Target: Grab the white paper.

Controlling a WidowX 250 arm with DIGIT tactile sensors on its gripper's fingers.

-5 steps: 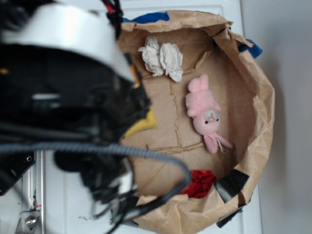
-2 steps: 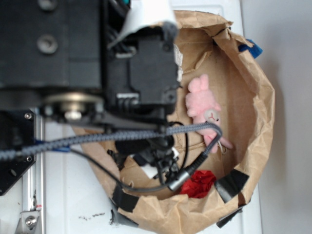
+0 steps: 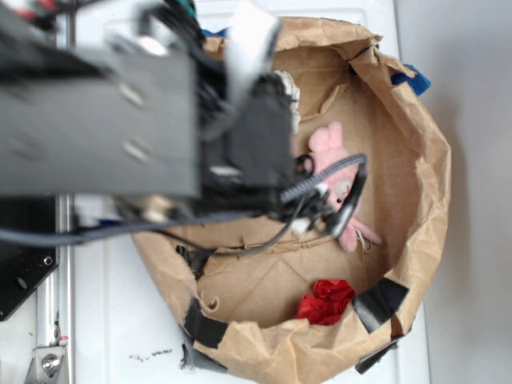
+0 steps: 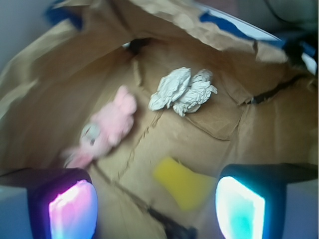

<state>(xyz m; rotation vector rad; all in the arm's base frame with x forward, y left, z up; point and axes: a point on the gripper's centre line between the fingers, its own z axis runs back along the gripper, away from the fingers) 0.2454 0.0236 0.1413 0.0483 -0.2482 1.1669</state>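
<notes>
The white paper [image 4: 182, 91] is a crumpled off-white wad with two lobes, lying on the brown paper floor near the far wall in the wrist view. My gripper [image 4: 155, 209] is open, its two glowing pads [image 4: 72, 211] wide apart at the bottom of that view, well short of the wad. Nothing is between the fingers. In the exterior view the blurred arm [image 3: 160, 136] covers nearly all of the white paper [image 3: 293, 100], leaving only an edge showing, and it hides the gripper itself.
Everything sits inside a brown paper bag with tall crumpled walls [image 3: 424, 160]. A pink plush bunny [image 4: 107, 124] lies left of the wad. A yellow sponge [image 4: 184, 181] sits just beyond the fingers. A red paper ball [image 3: 324, 300] lies by the near wall.
The arm has swung across the bag from the left and now covers the white paper and sponge in the exterior view. The bunny and red ball have not moved.
</notes>
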